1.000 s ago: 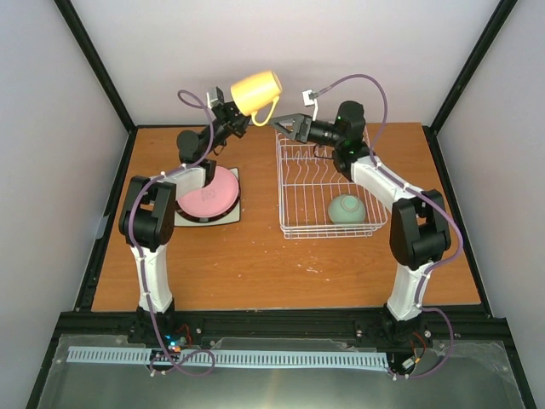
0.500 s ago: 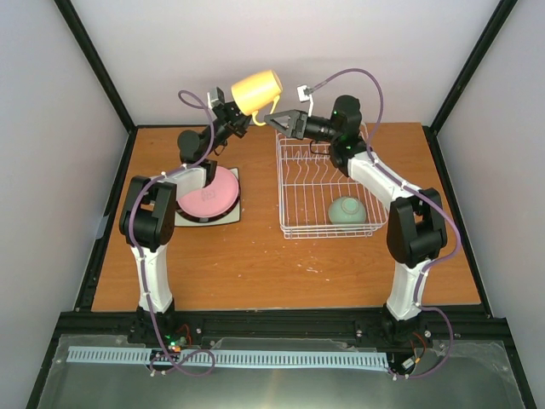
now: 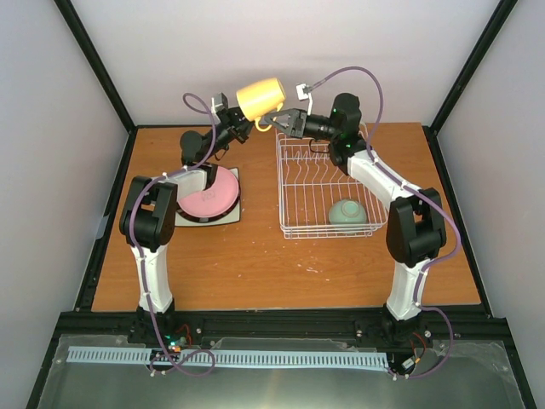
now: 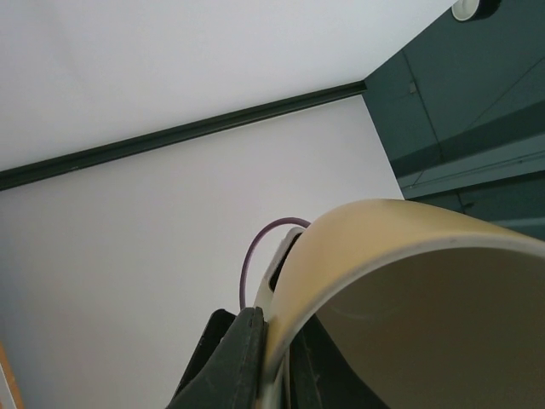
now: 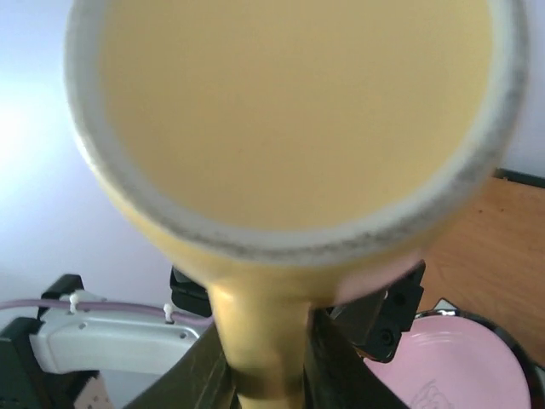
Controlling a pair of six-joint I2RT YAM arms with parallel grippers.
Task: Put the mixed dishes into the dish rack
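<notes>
Reaching upward, left jaws grip the yellow mug (image 3: 260, 96) by its rim, right jaws pinch its handle (image 5: 259, 345).

— Any lettering, numbers or brand marks to read?
— None legible anywhere. Only a faint line sketch (image 5: 430, 392) on the pink plate (image 5: 477, 362), just below the yellow mug (image 5: 289, 111) in the right wrist view. Too blurred to read as words.
— On the mug itself?
— Nothing readable.
</notes>
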